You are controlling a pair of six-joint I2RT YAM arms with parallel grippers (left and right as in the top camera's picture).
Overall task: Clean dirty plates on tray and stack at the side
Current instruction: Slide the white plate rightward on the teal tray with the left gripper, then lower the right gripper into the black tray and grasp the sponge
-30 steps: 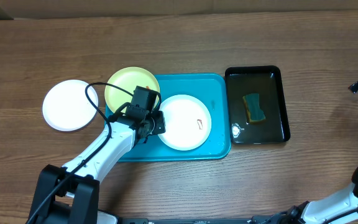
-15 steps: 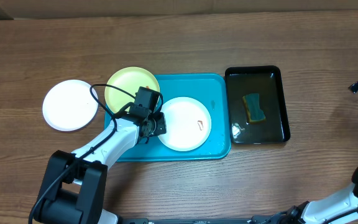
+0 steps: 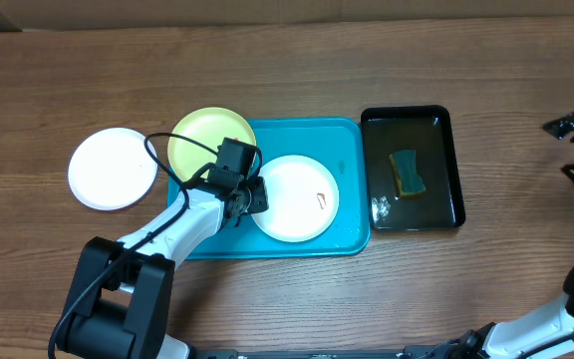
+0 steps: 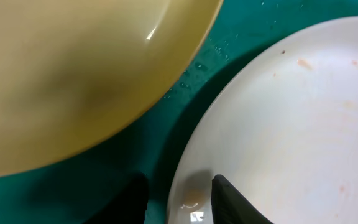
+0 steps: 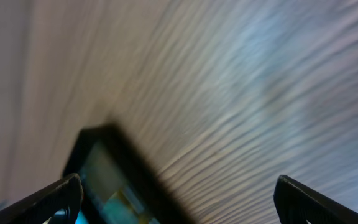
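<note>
Even overhead light; heavy motion blur, right wrist view.

Robot lab, wood-grain table (image 3: pixel 417 279)

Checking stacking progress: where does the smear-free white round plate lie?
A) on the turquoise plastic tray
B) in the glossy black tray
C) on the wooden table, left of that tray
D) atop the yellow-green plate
C: the smear-free white round plate rests on the bare wooden table, left of the turquoise rectangular plastic tray.
</note>
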